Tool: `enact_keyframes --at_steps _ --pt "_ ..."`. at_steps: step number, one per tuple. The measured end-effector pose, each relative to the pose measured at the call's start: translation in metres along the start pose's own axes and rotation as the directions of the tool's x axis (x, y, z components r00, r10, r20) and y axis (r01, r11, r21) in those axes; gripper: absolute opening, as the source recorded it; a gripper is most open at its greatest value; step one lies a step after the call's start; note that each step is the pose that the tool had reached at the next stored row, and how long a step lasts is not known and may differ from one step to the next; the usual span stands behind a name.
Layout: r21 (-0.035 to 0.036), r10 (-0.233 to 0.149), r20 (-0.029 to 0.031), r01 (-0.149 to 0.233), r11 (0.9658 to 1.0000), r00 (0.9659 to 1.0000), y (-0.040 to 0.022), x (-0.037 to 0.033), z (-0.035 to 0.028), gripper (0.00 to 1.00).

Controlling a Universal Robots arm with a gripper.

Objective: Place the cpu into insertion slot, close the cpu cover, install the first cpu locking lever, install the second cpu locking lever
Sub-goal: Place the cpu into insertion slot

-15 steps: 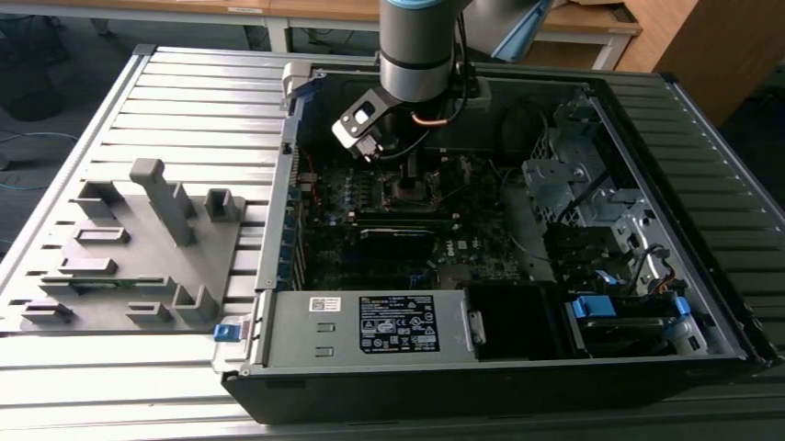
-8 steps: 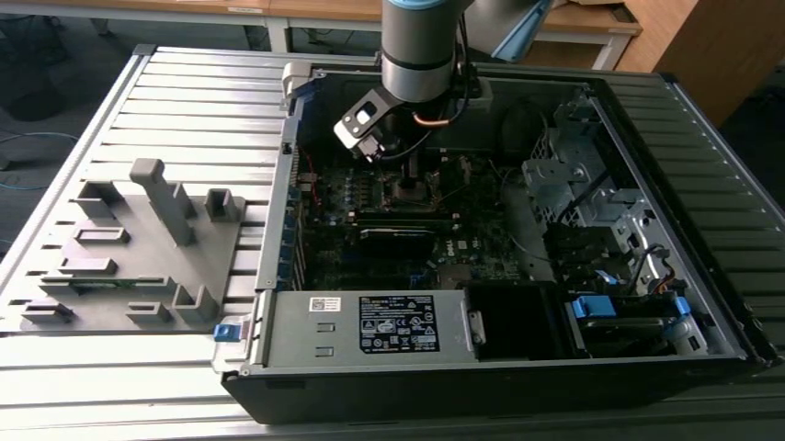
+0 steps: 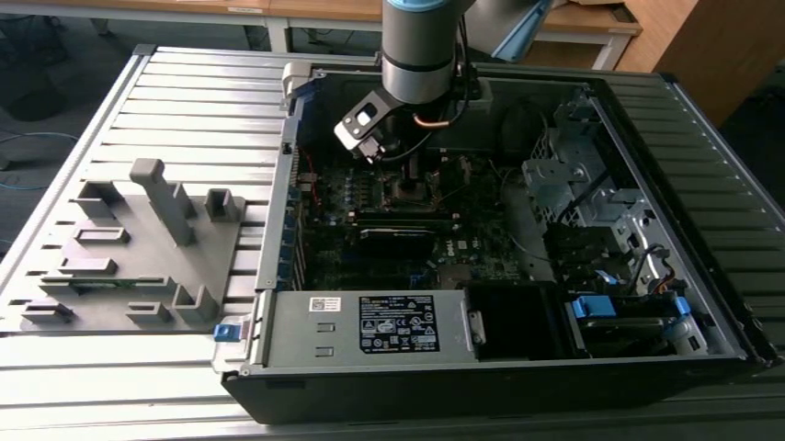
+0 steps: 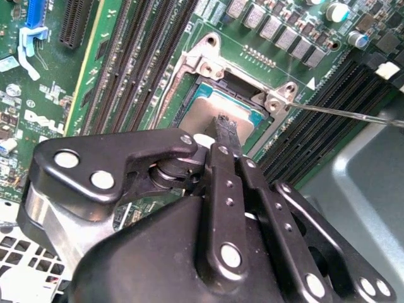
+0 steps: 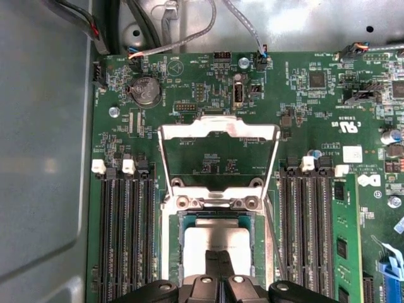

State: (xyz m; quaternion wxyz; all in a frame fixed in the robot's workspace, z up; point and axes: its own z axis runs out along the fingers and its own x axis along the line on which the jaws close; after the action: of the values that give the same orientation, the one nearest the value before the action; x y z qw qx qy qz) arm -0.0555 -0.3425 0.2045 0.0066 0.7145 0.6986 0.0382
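The gripper [image 5: 219, 255] has its 2 black, flat-sided fingers pressed together with no gap between them, and it grips nothing. Their squared tips are at the face of the cpu [image 5: 218, 237]; I cannot tell whether they touch it. The cpu, a flat square with a dull, matte grey metal face, lies seated inside the socket [image 5: 172, 246], whose rim frames it on all sides.

The cpu cover [image 5: 218, 129], a thin, shiny, silvery frame with a large square cut-out, stands swung up from the socket's hinge edge. Green circuit board shows through its opening.

In the second wrist view a locking lever [image 4: 341, 113], a thin bright steel rod, runs outward from a corner of the socket. It is unlatched and lifted clear.

Long, black, ribbed memory slots [image 5: 123, 233] flank the socket on 2 opposite sides.

In the exterior view the gripper [image 3: 411, 179] points straight down onto the socket inside the open metal computer case [image 3: 687, 101].
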Motion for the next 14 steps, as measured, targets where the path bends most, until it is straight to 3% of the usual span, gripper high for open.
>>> enact_keyframes --at_steps 14 --pt "0.0 0.0 -0.0001 0.0 1.0 1.0 -0.0003 -0.0002 0.0039 0.11"
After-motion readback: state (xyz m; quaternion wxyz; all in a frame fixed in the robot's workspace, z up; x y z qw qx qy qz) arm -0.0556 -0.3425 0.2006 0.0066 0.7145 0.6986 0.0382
